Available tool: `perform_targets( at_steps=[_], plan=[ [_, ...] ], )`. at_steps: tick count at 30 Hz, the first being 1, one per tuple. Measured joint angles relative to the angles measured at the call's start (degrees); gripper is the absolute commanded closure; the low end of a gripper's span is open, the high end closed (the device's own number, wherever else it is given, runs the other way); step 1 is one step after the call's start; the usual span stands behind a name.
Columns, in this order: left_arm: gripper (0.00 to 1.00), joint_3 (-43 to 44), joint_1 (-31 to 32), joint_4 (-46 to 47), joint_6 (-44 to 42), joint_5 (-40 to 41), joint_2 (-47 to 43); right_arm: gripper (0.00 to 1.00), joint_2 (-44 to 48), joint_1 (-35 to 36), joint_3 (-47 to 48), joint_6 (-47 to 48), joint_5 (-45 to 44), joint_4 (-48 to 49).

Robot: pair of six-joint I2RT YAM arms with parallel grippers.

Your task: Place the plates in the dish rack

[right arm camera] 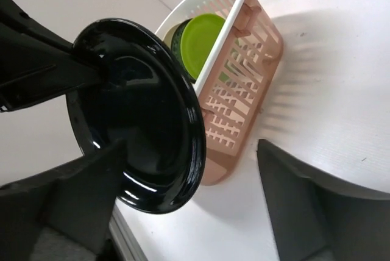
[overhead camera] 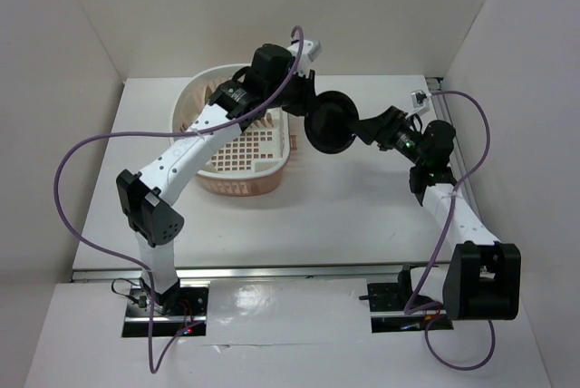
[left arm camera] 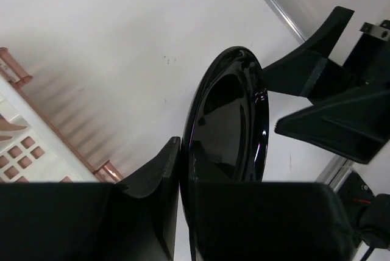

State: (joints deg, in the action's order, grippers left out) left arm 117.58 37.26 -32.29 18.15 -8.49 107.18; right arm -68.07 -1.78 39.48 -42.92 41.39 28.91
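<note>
The glossy black plate (overhead camera: 326, 121) hangs on edge in the air just right of the pale pink dish rack (overhead camera: 237, 157). My left gripper (overhead camera: 308, 102) reaches across the rack and is shut on the plate's rim (left arm camera: 228, 114), as the left wrist view shows. My right gripper (overhead camera: 361, 130) is open at the plate's other side. In the right wrist view its fingers (right arm camera: 79, 194) stand wide apart, with the plate (right arm camera: 137, 114) by the left one. The lime green plate (right arm camera: 204, 40) stands upright in the rack (right arm camera: 244, 90), with a dark plate (right arm camera: 175, 36) behind it.
The rack's near corner and handle (left arm camera: 106, 169) lie just left of my left fingers. White walls close in the table on the left, back and right. A small grey camera (overhead camera: 419, 96) sits on my right arm.
</note>
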Motion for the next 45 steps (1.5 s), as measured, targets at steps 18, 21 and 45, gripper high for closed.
perform_targets(
  at_steps=[18,21,45],
  plan=[
    [1.00,3.15,-1.03,-0.11,-6.34,46.99,2.01,0.00,-0.52,0.57,2.14,6.62,-13.64,-13.46],
    [1.00,5.66,-1.42,-0.07,-6.84,53.55,5.16,0.00,-1.33,0.68,1.31,6.60,-14.01,-13.73],
    [1.00,4.44,-3.02,9.84,-13.55,72.48,15.58,0.00,-4.44,12.00,1.22,6.78,-16.17,-17.20]
  ],
)
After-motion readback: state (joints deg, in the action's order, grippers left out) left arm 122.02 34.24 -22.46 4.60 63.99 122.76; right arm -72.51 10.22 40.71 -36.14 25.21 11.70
